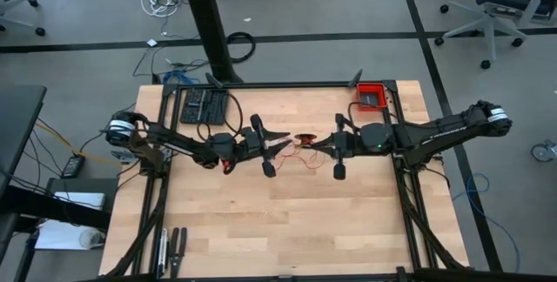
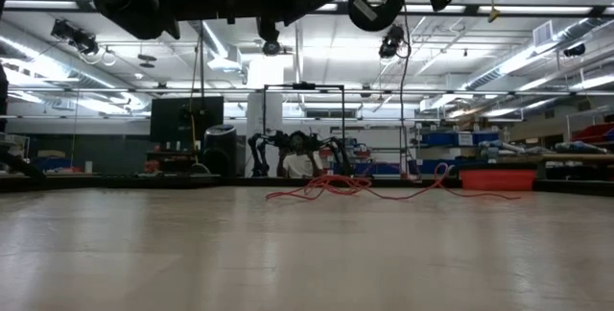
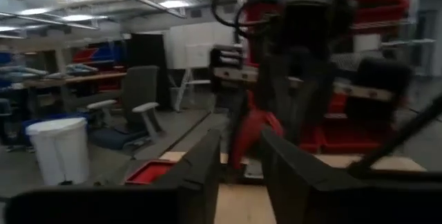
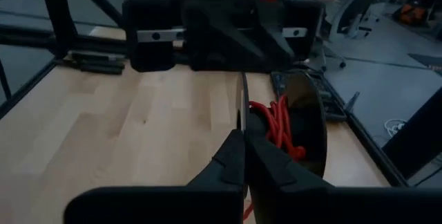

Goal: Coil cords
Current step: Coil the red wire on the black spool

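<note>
The left gripper [image 1: 277,146] and the right gripper [image 1: 320,145] face each other over the middle of the table [image 1: 287,230], raised above the wood, with the red cord [image 1: 303,143] between them. In the high view the cord shows as a small bundle in the gap between the two tips, with thin strands trailing onto the table below and toward the left gripper. The right gripper [image 4: 243,156] is clenched, its fingers [image 4: 228,158] pressed together; the cord [image 4: 277,124] bunches just beside and past those tips, and whether a strand is pinched between them cannot be told. The left gripper [image 3: 240,162] stands released, a narrow gap between its two fingers [image 3: 200,165]; ahead of it is the right arm with something red [image 3: 252,131] at its tip. From table height the cord [image 2: 331,186] lies in loose loops on the far part of the table, one strand running off toward the red bin [image 2: 497,179]. That bin [image 1: 372,97] sits at the far corner behind the right arm, well apart from both grippers.
</note>
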